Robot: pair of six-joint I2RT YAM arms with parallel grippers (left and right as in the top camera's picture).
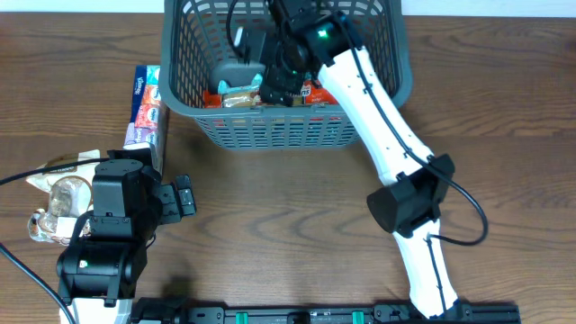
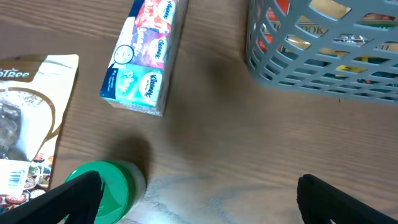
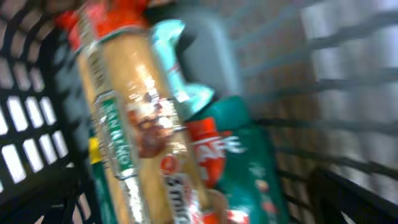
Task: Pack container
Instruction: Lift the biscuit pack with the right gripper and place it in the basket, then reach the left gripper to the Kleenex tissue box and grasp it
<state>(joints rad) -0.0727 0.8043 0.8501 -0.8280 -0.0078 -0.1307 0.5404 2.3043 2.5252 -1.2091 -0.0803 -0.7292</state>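
My right arm (image 1: 373, 99) is smooth white tubing on either side of 1 bulky black elbow joint (image 1: 409, 202). A thin black cable (image 1: 472, 216) loops out beside that joint, and a green light (image 1: 321, 35) glows beyond it. My left arm (image 1: 112, 225) is blocky and black, with matte black jaws.

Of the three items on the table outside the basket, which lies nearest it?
The Kleenex tissue pack, beside the basket; the pouch and green-lidded jar lie farther off.
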